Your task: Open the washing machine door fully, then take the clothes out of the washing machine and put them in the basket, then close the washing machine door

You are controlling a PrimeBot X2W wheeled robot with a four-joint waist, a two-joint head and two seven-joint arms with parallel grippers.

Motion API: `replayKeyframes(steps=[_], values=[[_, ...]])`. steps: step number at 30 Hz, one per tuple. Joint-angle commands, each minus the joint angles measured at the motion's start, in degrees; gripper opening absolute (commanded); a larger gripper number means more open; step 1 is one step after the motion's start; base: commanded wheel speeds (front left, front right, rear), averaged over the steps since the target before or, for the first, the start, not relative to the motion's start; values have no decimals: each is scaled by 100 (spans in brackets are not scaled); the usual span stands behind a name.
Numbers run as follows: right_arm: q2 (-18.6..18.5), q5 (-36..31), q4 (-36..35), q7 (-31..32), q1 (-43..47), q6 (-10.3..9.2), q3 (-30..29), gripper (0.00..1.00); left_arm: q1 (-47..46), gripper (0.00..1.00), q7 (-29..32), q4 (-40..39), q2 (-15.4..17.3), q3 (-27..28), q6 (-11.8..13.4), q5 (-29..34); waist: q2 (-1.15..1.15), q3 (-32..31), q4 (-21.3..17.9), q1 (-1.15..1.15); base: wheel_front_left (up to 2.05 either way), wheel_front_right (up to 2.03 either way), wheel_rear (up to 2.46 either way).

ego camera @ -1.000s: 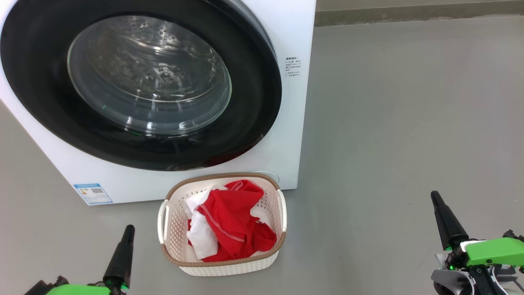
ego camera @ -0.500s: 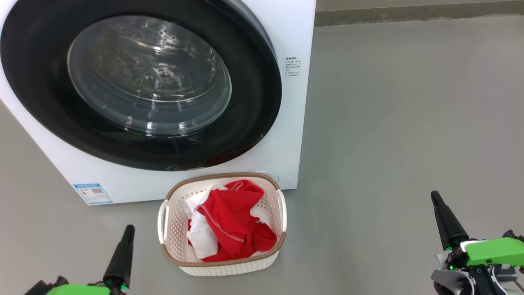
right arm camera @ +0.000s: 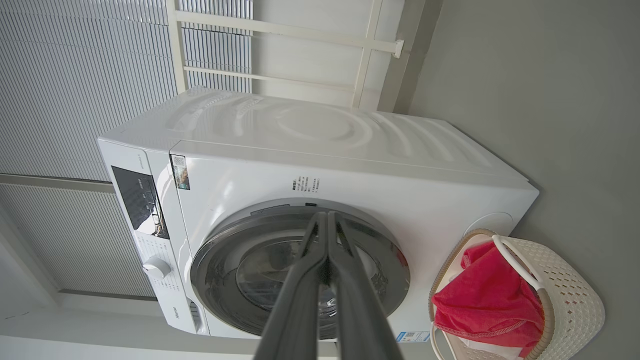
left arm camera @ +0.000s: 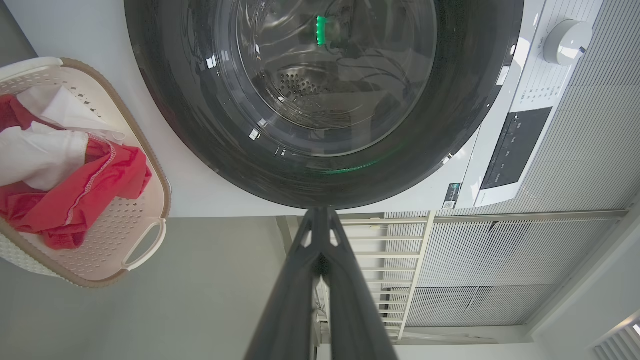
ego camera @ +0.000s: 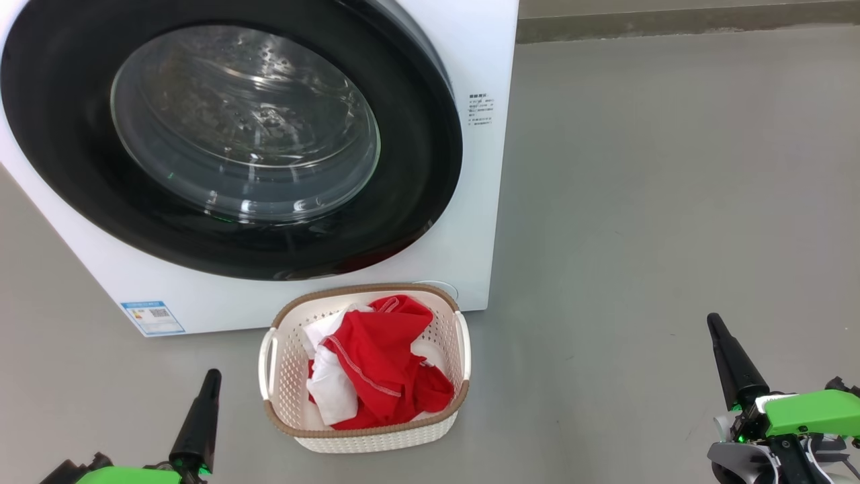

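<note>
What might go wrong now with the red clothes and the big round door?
The clothes are piled about as high as the rim of the basket; a bump might tip some onto the floor. The shut left pincer hangs close beside the basket and may knock it if it swings that way. The washing machine door looks closed, but I cannot tell if it latched; it might swing out.

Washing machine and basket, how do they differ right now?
The washing machine is a big white box, the basket small, cream and perforated. The washing machine is shut by its black-rimmed door; the basket is open-topped, holding red and white clothes. Both stand on the grey floor.
</note>
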Motion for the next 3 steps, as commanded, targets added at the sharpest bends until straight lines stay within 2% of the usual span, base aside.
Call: replayKeyframes(steps=[1, 3], values=[[-49, 37, -174, 33, -242, 3, 100, 0, -229, 0, 26, -120, 103, 154, -40, -40, 0, 0, 0, 0, 0, 0, 0], [-49, 37, -174, 33, -242, 3, 100, 0, -229, 0, 26, -120, 103, 154, -40, -40, 0, 0, 0, 0, 0, 0, 0]])
